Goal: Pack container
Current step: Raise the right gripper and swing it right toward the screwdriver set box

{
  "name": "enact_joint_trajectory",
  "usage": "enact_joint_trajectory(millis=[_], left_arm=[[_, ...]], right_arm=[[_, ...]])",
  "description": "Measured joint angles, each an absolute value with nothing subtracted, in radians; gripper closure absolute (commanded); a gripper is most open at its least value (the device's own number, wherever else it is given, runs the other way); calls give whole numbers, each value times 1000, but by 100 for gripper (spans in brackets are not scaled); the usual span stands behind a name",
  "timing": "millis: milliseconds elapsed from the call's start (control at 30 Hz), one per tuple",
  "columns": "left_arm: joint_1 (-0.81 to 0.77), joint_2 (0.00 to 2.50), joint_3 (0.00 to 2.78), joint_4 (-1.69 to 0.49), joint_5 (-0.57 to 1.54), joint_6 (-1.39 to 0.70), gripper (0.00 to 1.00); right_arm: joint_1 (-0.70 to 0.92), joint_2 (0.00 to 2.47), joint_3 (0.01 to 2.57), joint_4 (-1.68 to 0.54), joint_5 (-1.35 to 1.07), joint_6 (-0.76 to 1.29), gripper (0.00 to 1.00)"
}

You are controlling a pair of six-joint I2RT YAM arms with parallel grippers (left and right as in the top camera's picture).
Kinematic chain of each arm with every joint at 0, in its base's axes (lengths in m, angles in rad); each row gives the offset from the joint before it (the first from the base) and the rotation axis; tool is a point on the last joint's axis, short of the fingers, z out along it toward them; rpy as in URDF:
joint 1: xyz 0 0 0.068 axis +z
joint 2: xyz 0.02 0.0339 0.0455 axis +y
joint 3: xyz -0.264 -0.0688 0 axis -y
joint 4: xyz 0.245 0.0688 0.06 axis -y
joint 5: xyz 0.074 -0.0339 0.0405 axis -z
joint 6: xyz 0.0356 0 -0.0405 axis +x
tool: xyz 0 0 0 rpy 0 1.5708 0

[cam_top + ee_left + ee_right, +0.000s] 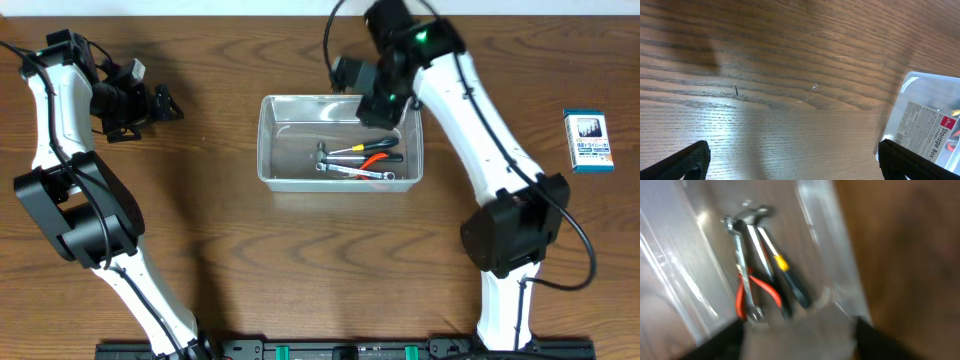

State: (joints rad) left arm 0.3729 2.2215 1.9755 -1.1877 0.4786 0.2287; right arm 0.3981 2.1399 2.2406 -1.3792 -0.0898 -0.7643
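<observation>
The clear plastic container (275, 140) sits at the table's middle. Inside lie a silver wrench (355, 173), red-handled pliers (376, 158), a hammer, and a screwdriver with a black and yellow handle (345, 152). The right wrist view shows the same tools, the wrench (742, 265), the pliers (765, 290), the hammer and the screwdriver, blurred. My right gripper (378, 105) hovers over the container's back right part, open and empty (800, 342). My left gripper (165, 103) is open and empty over bare table at the far left (792, 160). The container's labelled corner (927, 117) shows in the left wrist view.
A small blue-and-white printed box (588, 141) lies at the right edge of the wooden table (220, 240). Both arm bases stand at the front edge.
</observation>
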Motion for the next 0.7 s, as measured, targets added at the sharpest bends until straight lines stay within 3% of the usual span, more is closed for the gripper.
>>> enact_joint_trajectory(millis=[233,467,700], left_arm=[[373,2222,1975,-1188,479,229,2],[373,2222,1975,-1188,479,229,2],[373,2222,1975,-1188,479,229,2]], right_arm=[[292,2140,2410,-1497,44,-677,1],[49,2140,2418,-1530,196,-289,1],[-145,2140,2418,-1557,189,-182,1]])
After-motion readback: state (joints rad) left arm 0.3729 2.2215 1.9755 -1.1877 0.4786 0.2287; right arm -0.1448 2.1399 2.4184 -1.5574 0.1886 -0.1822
